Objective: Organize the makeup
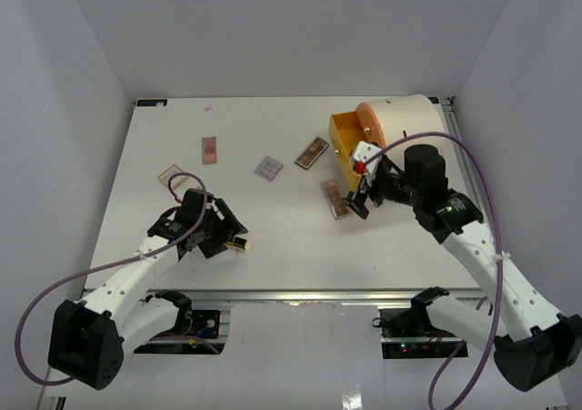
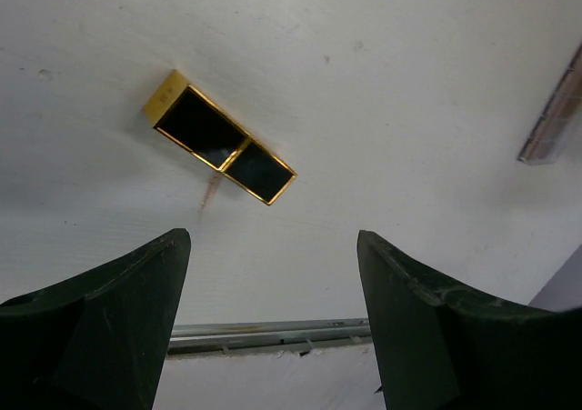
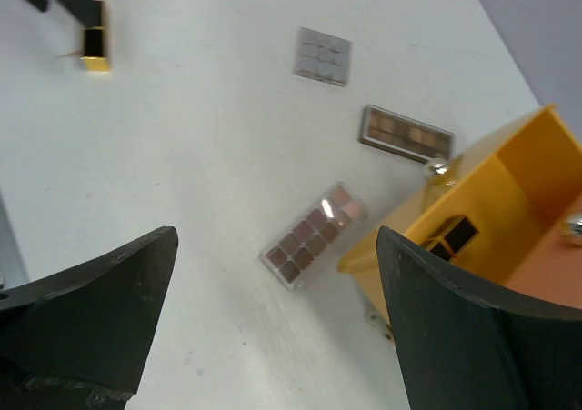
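A black-and-gold lipstick tube (image 1: pixel 239 244) lies flat on the white table just right of my open, empty left gripper (image 1: pixel 218 233). In the left wrist view the tube (image 2: pixel 220 138) lies ahead of the fingers (image 2: pixel 136 292), untouched. My right gripper (image 1: pixel 364 196) is open and empty above a brown eyeshadow palette (image 1: pixel 336 198), which lies between the jaws in the right wrist view (image 3: pixel 314 235). A grey square palette (image 1: pixel 267 168), a second brown palette (image 1: pixel 312 153), a pink palette (image 1: pixel 210 149) and another palette (image 1: pixel 173 175) lie on the table. A lipstick (image 3: pixel 452 236) sits inside the orange bin (image 3: pixel 509 183).
The orange bin (image 1: pixel 344 130) stands at the back right against a large cream cylinder (image 1: pixel 400 119). The table's near edge with a metal rail (image 2: pixel 273 335) runs just below the left gripper. White walls enclose the table on three sides.
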Robot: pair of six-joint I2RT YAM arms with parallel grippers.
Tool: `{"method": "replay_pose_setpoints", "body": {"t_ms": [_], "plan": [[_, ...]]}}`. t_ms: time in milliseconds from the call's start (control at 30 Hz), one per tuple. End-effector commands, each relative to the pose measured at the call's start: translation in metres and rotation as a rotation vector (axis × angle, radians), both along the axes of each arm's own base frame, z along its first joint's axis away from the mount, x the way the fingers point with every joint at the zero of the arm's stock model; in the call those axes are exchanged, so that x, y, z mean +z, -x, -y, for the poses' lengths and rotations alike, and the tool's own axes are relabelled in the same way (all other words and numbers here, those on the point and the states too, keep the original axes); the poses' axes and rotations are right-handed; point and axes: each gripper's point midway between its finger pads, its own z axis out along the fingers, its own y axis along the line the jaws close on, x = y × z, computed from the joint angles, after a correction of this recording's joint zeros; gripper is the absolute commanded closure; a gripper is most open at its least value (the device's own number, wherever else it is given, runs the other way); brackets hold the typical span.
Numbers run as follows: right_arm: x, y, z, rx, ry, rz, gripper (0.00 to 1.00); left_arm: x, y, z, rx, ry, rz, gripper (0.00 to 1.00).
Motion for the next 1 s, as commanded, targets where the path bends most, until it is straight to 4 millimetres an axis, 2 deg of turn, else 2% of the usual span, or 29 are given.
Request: {"method": "replay_pose_setpoints", "body": {"t_ms": [0, 67, 167, 400, 467, 667, 833, 967], "plan": [[-0.036, 0.035, -0.001, 0.195, -0.080, -0.058, 0.04, -0.017, -0.001, -0.015, 0.156, -0.047, -0.092, 0.16], [-0.047, 0.041, 0.007, 0.197, -0.125, -0.079, 0.04, -0.021, -0.005, -0.020, 0.192, -0.075, -0.100, 0.17], [-0.045, 0.035, 0.020, 0.156, -0.139, -0.063, 0.05, -0.031, -0.009, -0.019, 0.205, -0.093, -0.141, 0.17], [-0.039, 0.043, 0.024, 0.171, -0.171, -0.053, 0.05, -0.042, -0.029, -0.014, 0.229, -0.120, -0.178, 0.21], [-0.038, 0.043, 0.025, 0.168, -0.174, -0.048, 0.05, -0.046, -0.032, -0.013, 0.233, -0.128, -0.194, 0.27], [-0.036, 0.043, 0.027, 0.164, -0.177, -0.041, 0.05, -0.040, -0.038, -0.012, 0.230, -0.127, -0.174, 0.50], [-0.033, 0.044, 0.029, 0.159, -0.181, -0.032, 0.05, -0.039, -0.037, -0.013, 0.217, -0.132, -0.167, 0.56], [-0.033, 0.044, 0.029, 0.158, -0.184, -0.032, 0.05, -0.038, -0.037, -0.011, 0.200, -0.126, -0.164, 0.70]]}}
